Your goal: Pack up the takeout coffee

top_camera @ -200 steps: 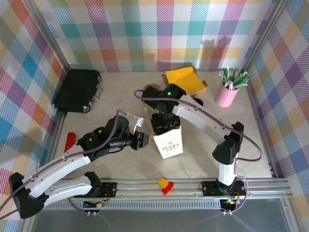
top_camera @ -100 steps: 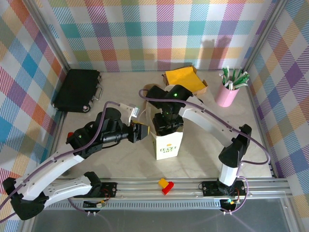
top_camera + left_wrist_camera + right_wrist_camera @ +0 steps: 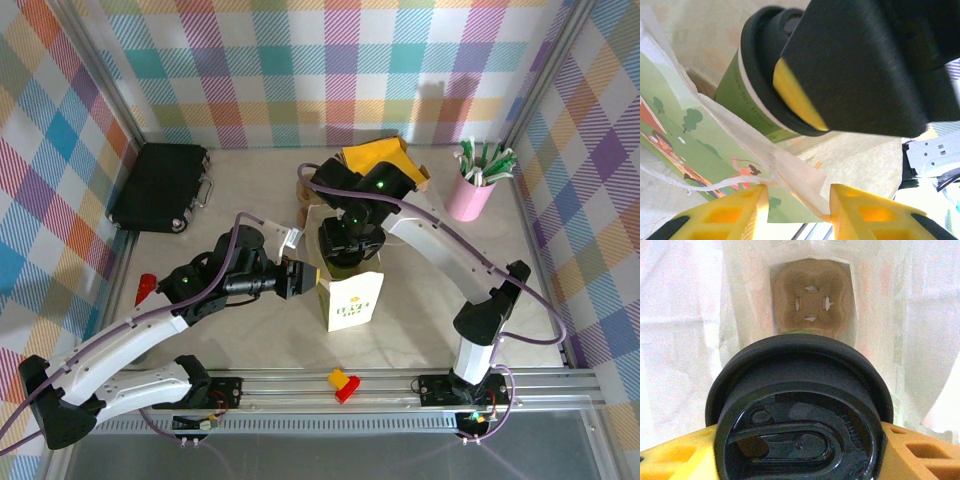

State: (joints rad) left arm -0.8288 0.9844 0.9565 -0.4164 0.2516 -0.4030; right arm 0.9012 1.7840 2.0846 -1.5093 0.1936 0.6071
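The takeout coffee [image 3: 800, 415], a green cup [image 3: 735, 95] with a black lid, hangs in my right gripper [image 3: 800, 442], which is shut on the lid. The cup sits over the open mouth of the white paper bag [image 3: 352, 300]. A brown cardboard cup holder [image 3: 811, 295] lies on the bag's floor. My left gripper [image 3: 298, 278] is at the bag's left rim. Its yellow fingers [image 3: 735, 212] stand apart, with the rim's paper flap [image 3: 800, 175] and a handle strip between them.
A black case [image 3: 160, 185] lies at the back left. A yellow-lined box [image 3: 385, 165] and a pink cup of straws [image 3: 472, 185] stand at the back right. A red piece [image 3: 145, 290] lies left, and a red-and-yellow piece [image 3: 343, 383] lies by the front rail.
My left gripper has shifted back and in toward the bag's rim. The right gripper with the cup has moved slightly toward the back, and the bag has turned a little.
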